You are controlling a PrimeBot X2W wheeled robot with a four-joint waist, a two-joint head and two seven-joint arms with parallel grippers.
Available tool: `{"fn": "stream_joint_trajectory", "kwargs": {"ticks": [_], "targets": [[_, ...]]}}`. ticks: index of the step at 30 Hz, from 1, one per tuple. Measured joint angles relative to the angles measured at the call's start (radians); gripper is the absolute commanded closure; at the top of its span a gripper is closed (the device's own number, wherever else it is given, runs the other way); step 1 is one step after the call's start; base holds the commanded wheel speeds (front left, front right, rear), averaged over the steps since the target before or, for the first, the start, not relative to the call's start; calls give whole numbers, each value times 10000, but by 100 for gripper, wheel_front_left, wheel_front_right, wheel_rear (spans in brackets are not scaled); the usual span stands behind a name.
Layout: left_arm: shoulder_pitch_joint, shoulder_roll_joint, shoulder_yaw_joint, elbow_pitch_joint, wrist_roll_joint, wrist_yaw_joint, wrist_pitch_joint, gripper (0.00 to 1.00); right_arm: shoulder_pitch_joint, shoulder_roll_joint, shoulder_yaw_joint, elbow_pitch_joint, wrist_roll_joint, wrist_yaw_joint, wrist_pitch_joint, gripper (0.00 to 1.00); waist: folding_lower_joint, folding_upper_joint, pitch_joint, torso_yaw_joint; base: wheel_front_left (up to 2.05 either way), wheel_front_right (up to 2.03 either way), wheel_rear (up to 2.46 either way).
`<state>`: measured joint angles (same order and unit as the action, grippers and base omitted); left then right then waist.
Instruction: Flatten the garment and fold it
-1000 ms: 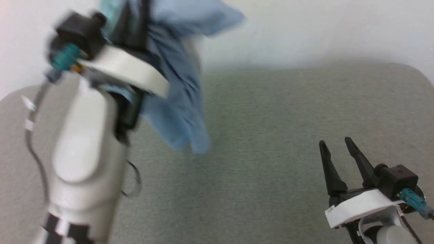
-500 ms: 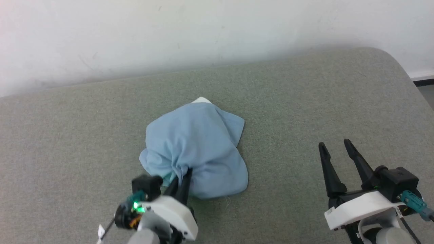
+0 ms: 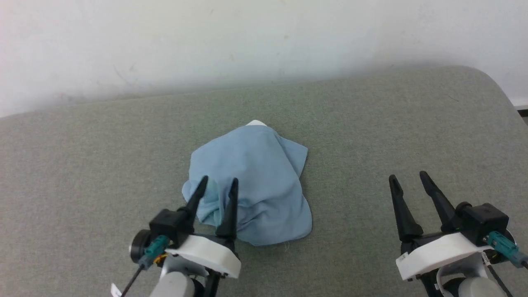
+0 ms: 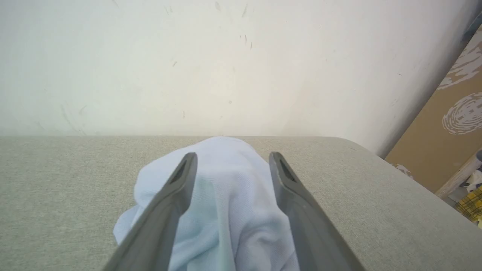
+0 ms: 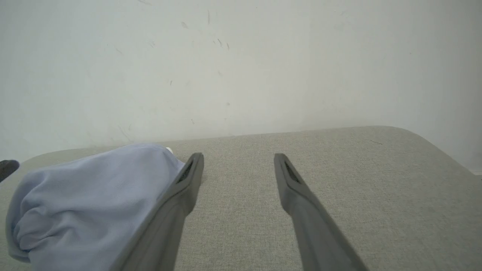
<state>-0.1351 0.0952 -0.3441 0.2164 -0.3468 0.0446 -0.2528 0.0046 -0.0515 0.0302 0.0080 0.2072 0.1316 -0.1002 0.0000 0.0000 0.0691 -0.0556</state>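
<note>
Head overhead, wrists low; garment (image 3: 255, 173) shared

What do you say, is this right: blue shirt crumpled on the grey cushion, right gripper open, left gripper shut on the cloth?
Wrong in one point: the left gripper is open, fingers apart over the shirt, as the left wrist view shows. The shirt is crumpled on the grey cushion and the right gripper is open.

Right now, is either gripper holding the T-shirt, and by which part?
Nothing is held. The left gripper is open over the crumpled T-shirt; the right gripper is open, apart from it.
</note>
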Motion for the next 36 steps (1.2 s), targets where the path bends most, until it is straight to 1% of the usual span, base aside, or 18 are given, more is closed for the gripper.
{"fn": "stream_joint_trajectory", "kwargs": {"ticks": [4, 11, 14, 18, 23, 26, 31, 36], "targets": [[10, 199, 483, -537, 119, 385, -42, 0, 27, 2, 17, -4, -123, 0, 188, 0, 0, 0, -116, 153, 0, 0, 0], [458, 1012, 1440, -794, 240, 986, -42, 0, 289, 4, -31, -59, -318, 0, 581, 0, 0, 0, -298, 373, 0, 0, 0], [757, 1233, 1733, -988, 176, 1018, -40, 0, 403, 2, -109, -71, -334, 0, 828, 0, -1, 0, -340, 477, 0, 0, 0], [1090, 1528, 1860, -1329, 21, 1012, 178, 0, 468, 6, -244, 23, -399, 0, 1202, 0, -1, 0, -343, 637, 0, 0, 0], [1237, 1770, 1785, -1680, -134, 842, 589, 0, 434, 2, -284, 535, -384, 0, 1816, 0, -1, 0, -325, 922, 0, 0, 0], [1252, 1806, 1651, -1741, -144, 708, 746, 0, 260, -2, -186, 1066, -366, 0, 2372, 0, 0, 0, -304, 1124, 0, 0, 0], [1250, 1797, 1459, -1889, -127, 696, 813, 0, -531, 0, 209, 2111, -226, 0, 3012, 0, 0, 0, -223, 1475, 0, 0, 0], [1244, 1639, 1371, -1916, -167, 708, 807, 0, -1654, 4, 991, 3315, -6, 0, 3559, 0, 0, 0, -95, 1815, 0, 0, 0]]}}
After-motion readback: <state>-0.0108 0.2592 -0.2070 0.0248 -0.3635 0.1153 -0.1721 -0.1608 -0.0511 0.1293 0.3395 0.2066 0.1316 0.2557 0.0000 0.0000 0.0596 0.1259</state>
